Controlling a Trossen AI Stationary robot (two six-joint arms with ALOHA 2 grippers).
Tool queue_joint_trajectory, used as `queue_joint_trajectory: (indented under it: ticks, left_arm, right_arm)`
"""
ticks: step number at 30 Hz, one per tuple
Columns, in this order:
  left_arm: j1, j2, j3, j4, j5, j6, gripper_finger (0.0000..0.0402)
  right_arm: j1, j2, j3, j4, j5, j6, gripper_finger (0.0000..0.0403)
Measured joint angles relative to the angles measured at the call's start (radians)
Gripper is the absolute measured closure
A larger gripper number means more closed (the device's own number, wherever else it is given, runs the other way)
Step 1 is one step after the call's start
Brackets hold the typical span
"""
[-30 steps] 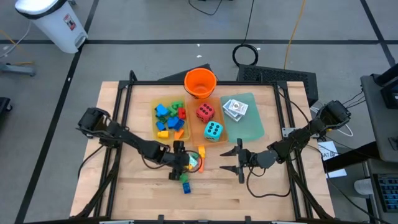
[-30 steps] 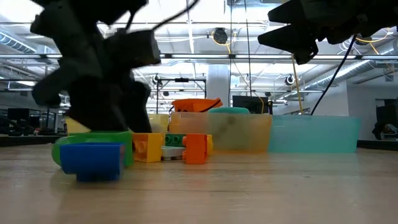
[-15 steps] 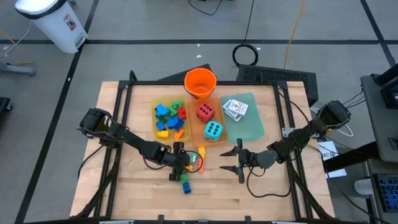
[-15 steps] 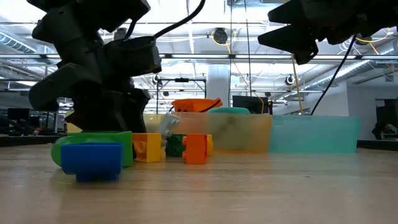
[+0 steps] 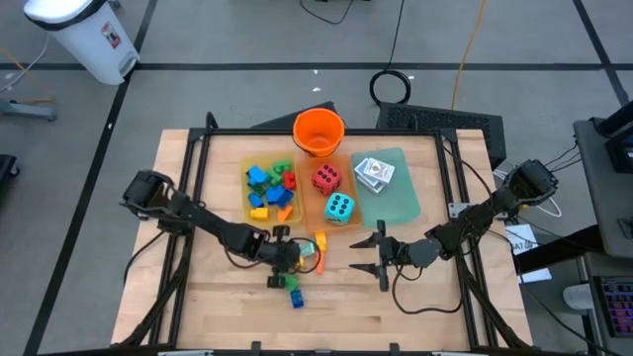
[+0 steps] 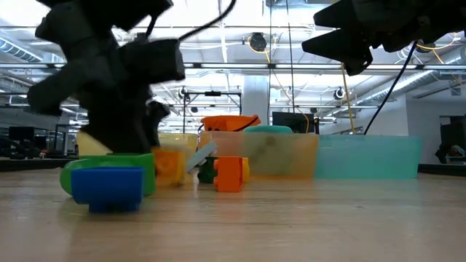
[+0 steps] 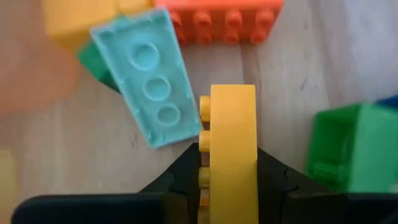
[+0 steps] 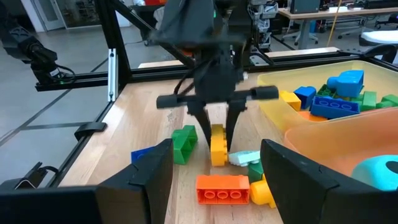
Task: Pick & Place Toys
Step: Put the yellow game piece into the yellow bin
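Left gripper point(image 7: 227, 163) clamped on yellow brick point(image 7: 232, 149) amid loose bricks before the yellow tray point(image 5: 246, 188) — thin edge-on pinch, could twist free on lifting. Right gripper point(image 5: 380, 253) parted, empty, hovering nearby.

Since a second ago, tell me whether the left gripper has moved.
Yes. The left gripper has closed on a yellow brick and sits about as far from the orange brick as before in the high view.

The left gripper point(image 7: 227, 163) has gone from wide apart to clamped on a yellow brick point(image 7: 232, 146); the pale teal brick point(image 7: 148, 78) beside it now sits tilted.
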Motion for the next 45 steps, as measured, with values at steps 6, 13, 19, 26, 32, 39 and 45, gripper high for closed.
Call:
queue_joint_trajectory:
  ticks: [6, 13, 19, 26, 32, 39, 45]
  left_arm:
    - [-0.001, -0.095, 0.000, -0.001, -0.028, -0.058, 0.0280]
    - [-0.004, -0.229, 0.000, -0.045, -0.045, -0.076, 0.0303]
    - [0.033, -0.392, 0.001, -0.175, -0.109, -0.181, 0.0307]
    - [0.066, -0.518, 0.001, -0.482, -0.272, -0.228, 0.0278]
    - [0.119, -0.531, 0.000, -0.662, -0.270, -0.291, 0.0307]
    - [0.158, -0.485, 0.000, -0.665, -0.260, -0.290, 0.0300]
    - [0.189, -0.393, -0.017, -0.665, -0.214, -0.279, 0.0300]
  right_arm:
    - [0.000, 0.000, 0.000, -0.002, 0.000, 0.000, 0.0193]
    - [0.000, 0.000, 0.000, -0.001, 0.001, 0.000, 0.0193]
    - [0.000, 0.000, 0.000, -0.001, 0.001, 0.000, 0.0193]
    - [0.000, 0.000, 0.000, 0.000, 0.000, 0.000, 0.0193]
    - [0.000, 0.000, 0.000, 0.000, 0.001, 0.000, 0.0193]
    - [0.000, 0.000, 0.000, 0.000, 0.001, 0.000, 0.0193]
    - [0.000, 0.000, 0.000, -0.003, 0.000, 0.000, 0.0193]
